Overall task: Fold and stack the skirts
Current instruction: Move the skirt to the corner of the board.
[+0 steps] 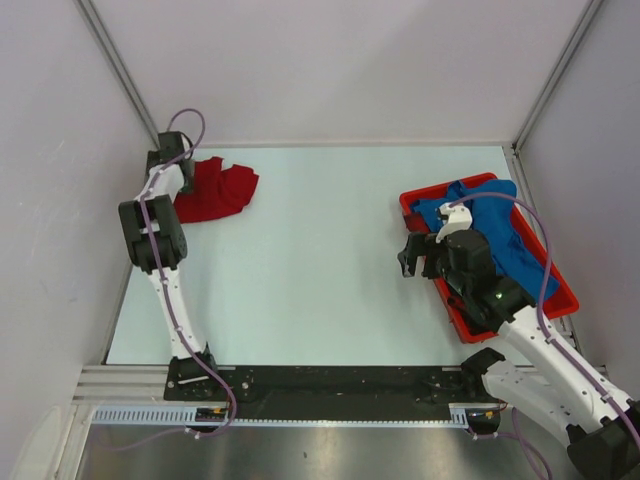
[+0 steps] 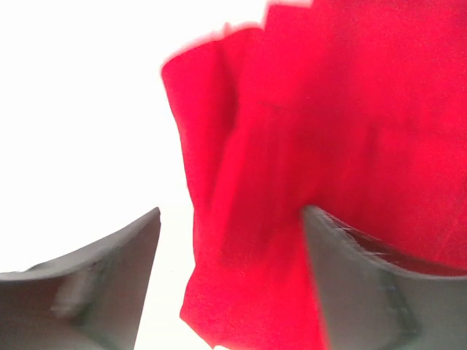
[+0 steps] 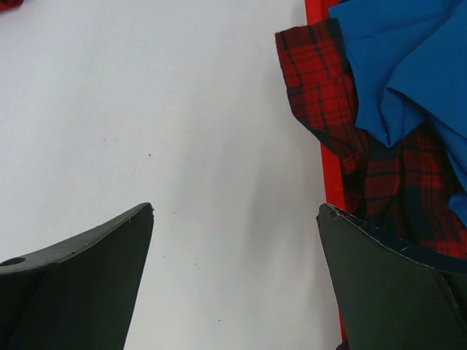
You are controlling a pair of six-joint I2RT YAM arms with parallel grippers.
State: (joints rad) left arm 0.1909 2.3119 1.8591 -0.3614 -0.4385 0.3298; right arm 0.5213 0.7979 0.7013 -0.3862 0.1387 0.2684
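A plain red skirt lies bunched on the table at the far left. My left gripper hangs over its left edge. In the left wrist view the jaws stand apart, with red skirt cloth between and below the fingertips, and the gripper is open. A bright blue skirt lies in the red tray at the right, on top of a red-and-navy plaid skirt. My right gripper hovers open beside the tray's left rim. Nothing but bare table lies between its fingers.
The red tray's rim runs just inside my right gripper's right finger. White walls enclose the pale table on the left, back and right. The arm bases sit on the black rail at the near edge.
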